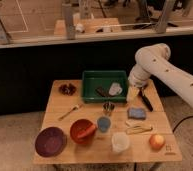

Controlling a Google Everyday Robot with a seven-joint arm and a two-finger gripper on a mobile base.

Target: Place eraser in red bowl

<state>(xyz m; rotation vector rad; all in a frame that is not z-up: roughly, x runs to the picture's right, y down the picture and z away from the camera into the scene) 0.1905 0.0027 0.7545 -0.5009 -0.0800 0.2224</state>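
Observation:
The red bowl (pixel 82 131) stands at the table's front, left of centre, with an orange-red object lying in it. A blue rectangular block (pixel 136 113), which looks like the eraser, lies on the right half of the table, with a pale flat piece (pixel 134 123) just in front of it. My gripper (pixel 132 93) hangs from the white arm (pixel 162 70) at the right edge of the green tray (pixel 92 80). It is above and behind the blue block and apart from it.
The green tray holds a dark item and a grey lump (pixel 115 88). On the wooden table (pixel 60 102) are a purple bowl (pixel 50 141), blue cup (pixel 104 123), clear cup (pixel 120 142), metal cup (pixel 108 107), orange fruit (pixel 156 141), fork (pixel 70 111) and black tool (pixel 146 100).

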